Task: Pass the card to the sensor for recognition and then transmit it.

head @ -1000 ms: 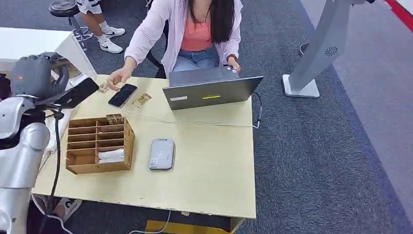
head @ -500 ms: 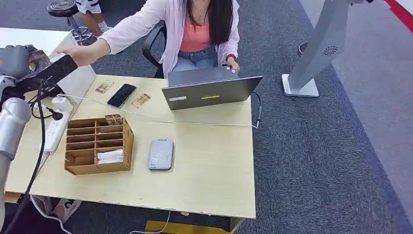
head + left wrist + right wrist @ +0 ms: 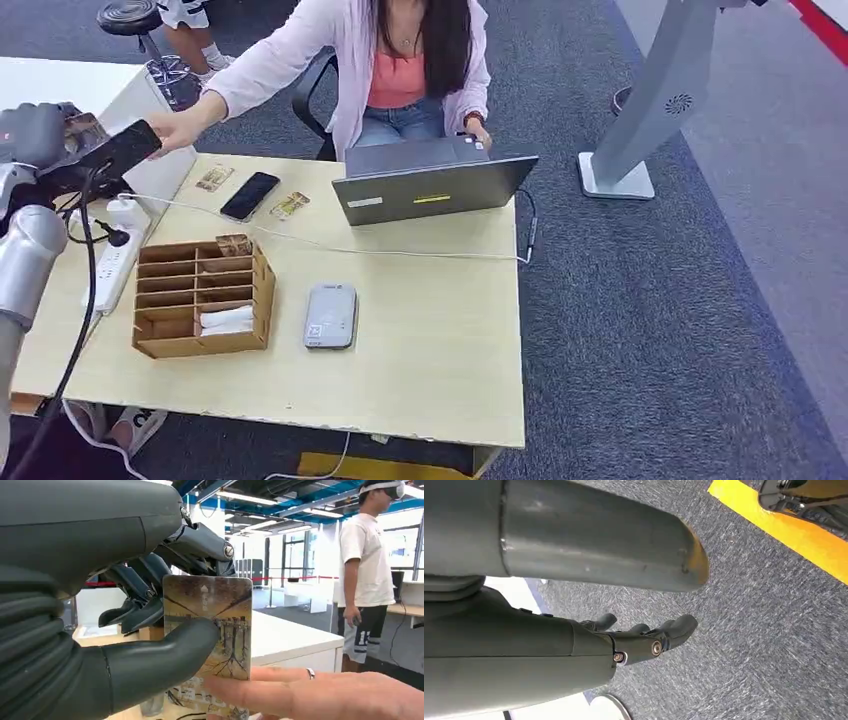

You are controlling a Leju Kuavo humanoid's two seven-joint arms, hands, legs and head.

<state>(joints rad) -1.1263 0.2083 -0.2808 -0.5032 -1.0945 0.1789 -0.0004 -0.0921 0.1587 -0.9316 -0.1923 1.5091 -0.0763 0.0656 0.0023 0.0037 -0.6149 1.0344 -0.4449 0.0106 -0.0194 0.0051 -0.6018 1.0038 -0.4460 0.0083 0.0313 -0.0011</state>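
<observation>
My left hand (image 3: 35, 140) is raised past the table's far left corner and pinches a brown picture card (image 3: 215, 645) between its thumb and fingers (image 3: 145, 595). In the head view the card (image 3: 84, 127) peeks out just to the right of that hand. A seated person's hand (image 3: 175, 128) reaches across to it, and their fingers (image 3: 310, 695) touch the card's edge. The grey card sensor (image 3: 330, 315) lies flat on the table's middle, beside a wooden organizer (image 3: 200, 297). My right hand (image 3: 644, 637) hangs over grey carpet with its fingers loosely extended, holding nothing.
A laptop (image 3: 430, 185) stands at the table's far edge in front of the person. A black phone (image 3: 250, 195) and two loose cards (image 3: 290, 205) lie near it. A white power strip (image 3: 112, 255) and cables run along the left edge. A grey stand (image 3: 650, 110) rises at right.
My left arm swung out to the left with the card. The person's hand left the table near the phone and reached over until it touched the card.
</observation>
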